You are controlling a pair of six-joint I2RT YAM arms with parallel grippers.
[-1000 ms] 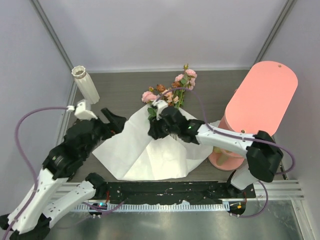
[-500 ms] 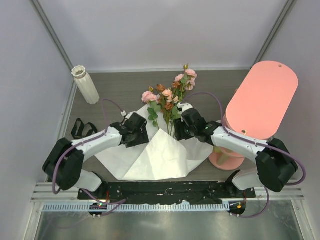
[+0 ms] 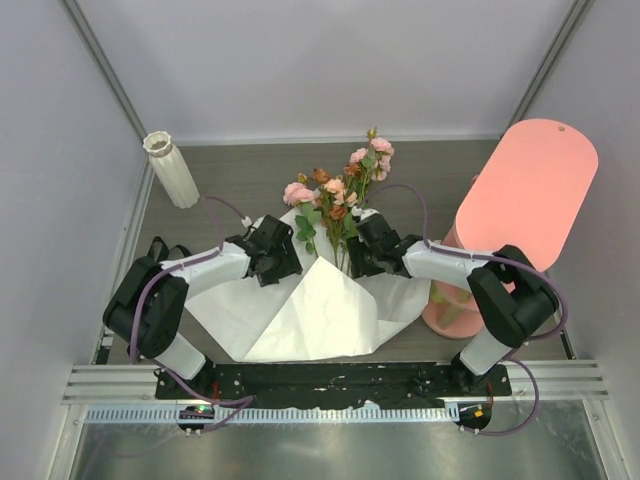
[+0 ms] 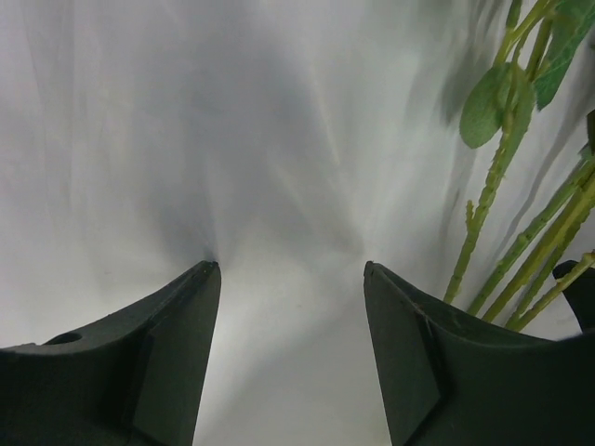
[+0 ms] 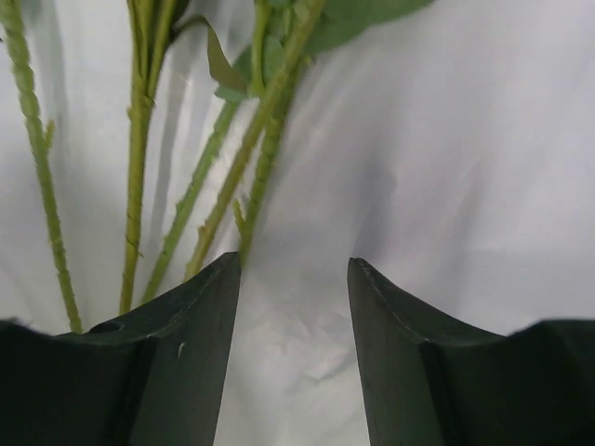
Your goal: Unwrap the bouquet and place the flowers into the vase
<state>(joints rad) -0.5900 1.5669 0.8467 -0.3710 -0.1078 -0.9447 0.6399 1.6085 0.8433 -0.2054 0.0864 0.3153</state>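
Note:
The flowers (image 3: pixel 335 195), pink and rust-brown on green stems, lie across the opened white paper (image 3: pixel 310 310) at mid-table, heads pointing away. My left gripper (image 3: pixel 285 250) sits low on the paper just left of the stems. It is open, with only paper between its fingers (image 4: pixel 291 269) and the stems (image 4: pixel 502 177) to its right. My right gripper (image 3: pixel 358 245) is down on the paper right of the stems, also open (image 5: pixel 294 260), with the stems (image 5: pixel 139 158) on its left. The white ribbed vase (image 3: pixel 170 170) stands at the far left.
A big pink tiered stand (image 3: pixel 520 195) fills the right side, close to the right arm. A black ribbon (image 3: pixel 157 247) lies by the left arm's elbow. Grey walls close in the table at the back and on both sides.
The left arm swung in from the left edge and lowered its gripper onto the paper beside the stems. The right gripper shifted off the flowers to the stems' right side.

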